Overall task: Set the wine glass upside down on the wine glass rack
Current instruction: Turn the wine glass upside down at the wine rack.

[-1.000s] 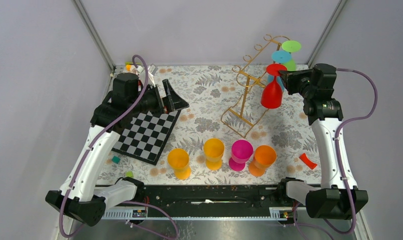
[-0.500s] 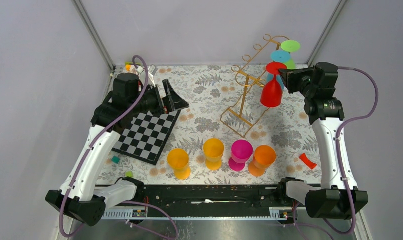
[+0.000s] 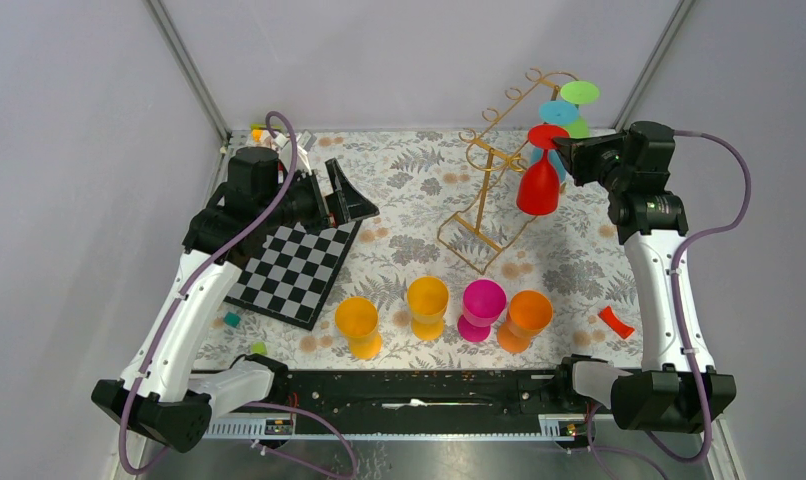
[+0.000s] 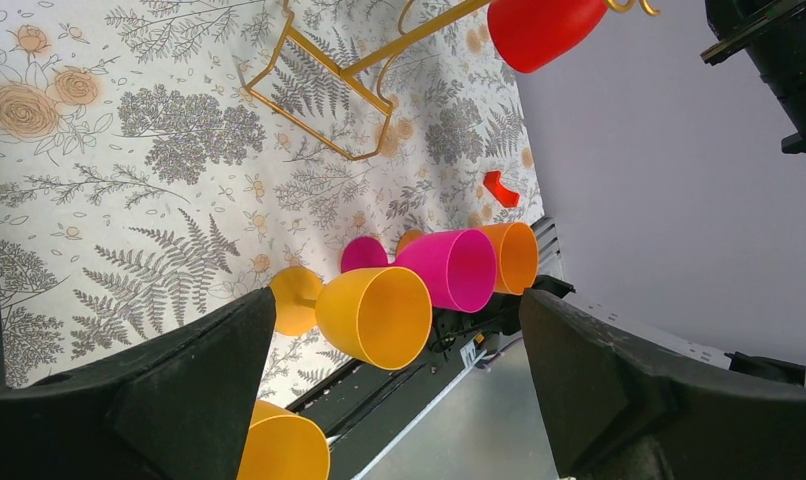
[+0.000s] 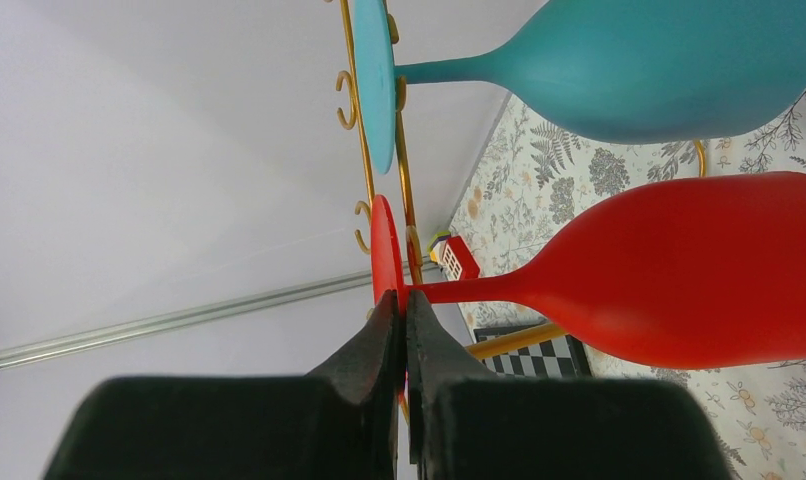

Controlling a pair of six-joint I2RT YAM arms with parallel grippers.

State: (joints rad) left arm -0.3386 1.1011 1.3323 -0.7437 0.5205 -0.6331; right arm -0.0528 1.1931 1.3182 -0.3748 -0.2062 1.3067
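Bright even diffuse light, soft faint shadows, crisp top view, right tool (image 5: 400, 310) dark and blurred

The fern-and-flower-patterned desk (image 3: 399, 190) carries a chessboard (image 3: 297, 268) at 9 o'clock and the wine glass rack (image 3: 485, 195) standing at 1 o'clock. Four goblets line up at 6 o'clock: amber (image 3: 358, 325), yellow (image 3: 427, 305), magenta (image 3: 481, 308) and orange (image 3: 524, 320). A small red piece (image 3: 615, 321) lies at 4 o'clock and a teal cube (image 3: 233, 319) at 8 o'clock.
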